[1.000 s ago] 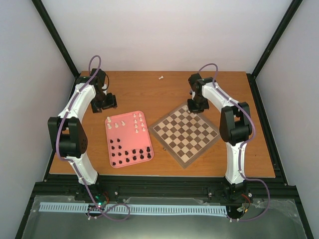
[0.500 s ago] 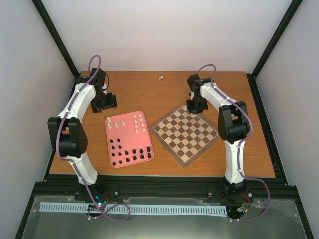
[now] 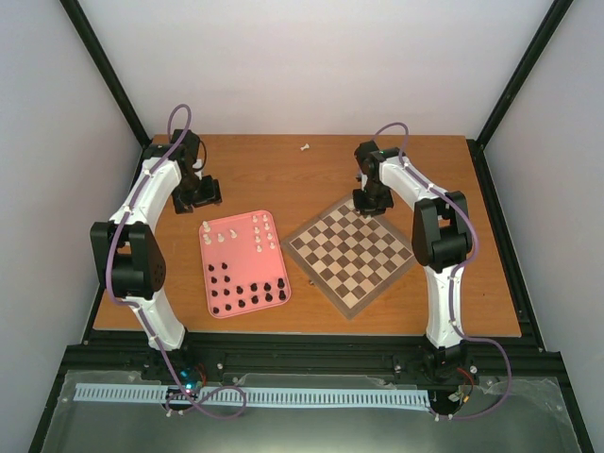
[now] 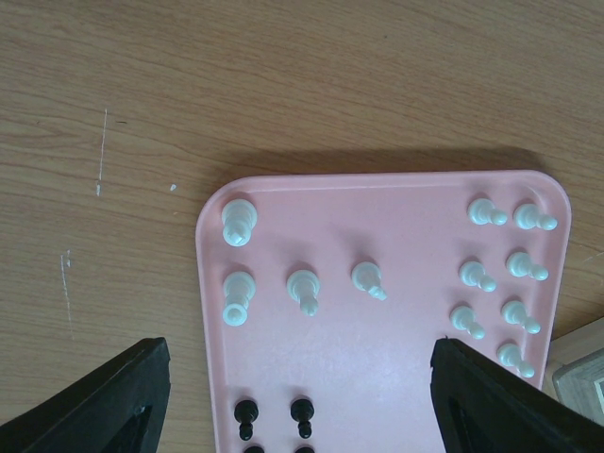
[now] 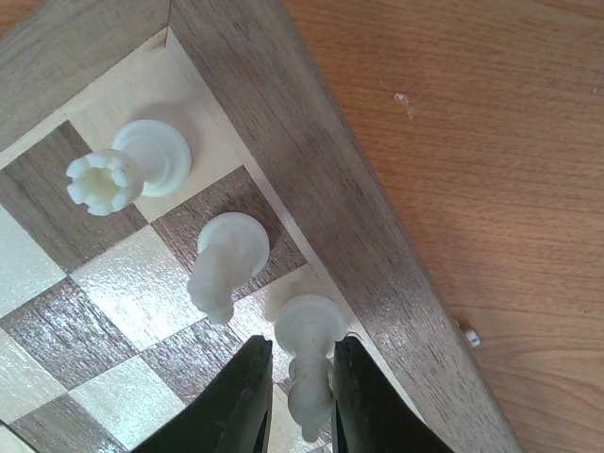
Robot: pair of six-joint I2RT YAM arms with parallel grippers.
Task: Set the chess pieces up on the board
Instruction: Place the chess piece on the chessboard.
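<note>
The board [image 3: 351,255] lies right of centre, turned like a diamond. My right gripper [image 3: 370,203] is at its far corner. In the right wrist view the gripper [image 5: 302,351] is opening around a white bishop [image 5: 310,330] that stands on an edge square. A white knight [image 5: 225,260] and a white rook [image 5: 118,175] stand beside it along the board's border [image 5: 311,160]. My left gripper [image 3: 198,195] hangs open and empty over the far end of the pink tray [image 3: 241,250]. The left wrist view [image 4: 300,351] shows white pieces [image 4: 239,222] and black pieces [image 4: 302,411] on that tray.
One white piece [image 3: 305,146] lies alone on the table near the back edge. A small white speck [image 5: 469,335] sits on the table beside the board's border. Black pieces [image 3: 247,293] fill the tray's near end, white pieces [image 3: 262,229] its far end.
My right gripper has shifted slightly toward the board's far corner. The left arm has not moved.
</note>
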